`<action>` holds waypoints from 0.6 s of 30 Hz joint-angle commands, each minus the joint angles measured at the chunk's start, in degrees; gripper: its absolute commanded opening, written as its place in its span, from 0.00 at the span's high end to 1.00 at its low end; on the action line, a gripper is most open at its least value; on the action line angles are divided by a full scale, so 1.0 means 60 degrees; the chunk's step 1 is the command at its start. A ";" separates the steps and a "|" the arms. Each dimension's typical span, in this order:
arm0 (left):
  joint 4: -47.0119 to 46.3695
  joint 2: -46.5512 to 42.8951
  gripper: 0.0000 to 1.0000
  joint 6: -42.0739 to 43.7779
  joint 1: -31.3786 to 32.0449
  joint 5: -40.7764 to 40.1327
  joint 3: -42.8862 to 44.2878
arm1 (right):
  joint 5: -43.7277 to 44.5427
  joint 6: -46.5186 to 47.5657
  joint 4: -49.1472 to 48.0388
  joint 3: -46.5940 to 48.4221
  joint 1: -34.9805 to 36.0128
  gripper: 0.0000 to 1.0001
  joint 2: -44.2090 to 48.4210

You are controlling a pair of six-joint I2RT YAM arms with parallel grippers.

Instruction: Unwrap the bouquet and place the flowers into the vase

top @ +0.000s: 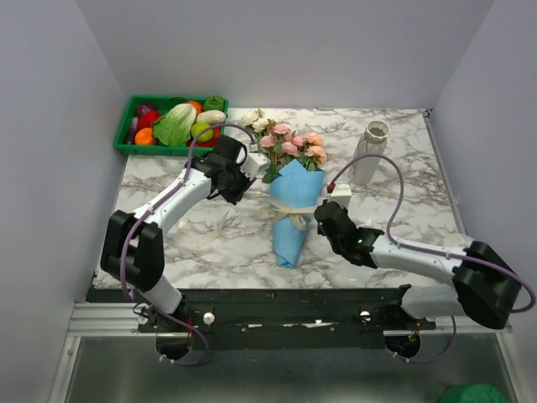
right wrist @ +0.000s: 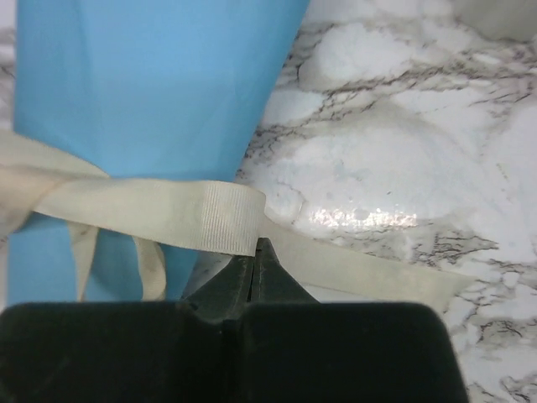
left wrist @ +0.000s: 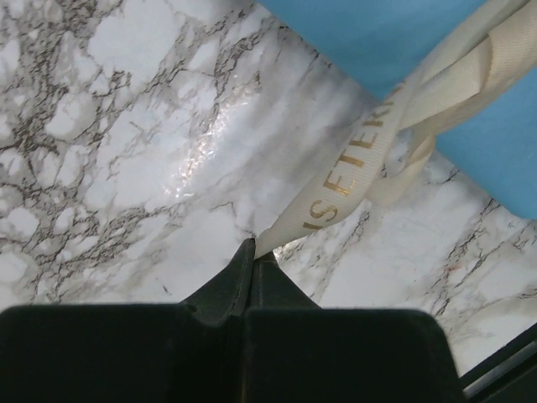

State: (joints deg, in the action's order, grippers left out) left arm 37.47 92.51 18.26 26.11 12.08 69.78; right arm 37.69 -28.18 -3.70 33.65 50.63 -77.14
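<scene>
The bouquet (top: 295, 214) lies in the middle of the marble table, its blue paper cone (right wrist: 151, 75) pointing toward me and tied with a beige ribbon (top: 289, 216). The flowers (top: 289, 144), pink and cream roses, stick out of the far end. My left gripper (left wrist: 254, 246) is shut on one ribbon tail with gold lettering (left wrist: 348, 172), left of the cone (left wrist: 403, 42). The right gripper (right wrist: 257, 245) is shut with a ribbed ribbon tail (right wrist: 210, 217) pinched at its tips, just right of the cone. From above, the left gripper (top: 245, 186) and the right gripper (top: 320, 215) flank the bouquet. The vase (top: 369, 153) stands upright at the back right.
A green crate (top: 126, 138) of toy vegetables sits at the back left corner. Grey walls close in both sides and the back. The free end of the ribbon tail (right wrist: 377, 269) in my right gripper runs on to the right of my right fingers.
</scene>
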 commanded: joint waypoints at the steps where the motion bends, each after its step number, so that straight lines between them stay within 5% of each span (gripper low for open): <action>1: 0.0726 -0.1134 1.00 -0.0304 -0.0790 0.0272 0.0660 | 0.1289 -0.0619 0.1216 0.0002 0.0057 0.99 0.1590; 6: 0.1413 -0.2423 1.00 -0.0042 -0.2209 0.0112 0.0748 | 0.2389 -0.1044 0.2722 0.0339 -0.0132 0.99 0.3040; 18: 0.1943 -0.3202 1.00 0.1146 -0.7147 -0.0519 0.0250 | 0.2419 -0.2055 0.5492 0.1494 -0.3852 0.99 0.5007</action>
State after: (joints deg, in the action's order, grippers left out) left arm 46.52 72.14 22.63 -9.67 10.22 71.50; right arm 48.80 -37.32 20.80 38.63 30.61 -47.22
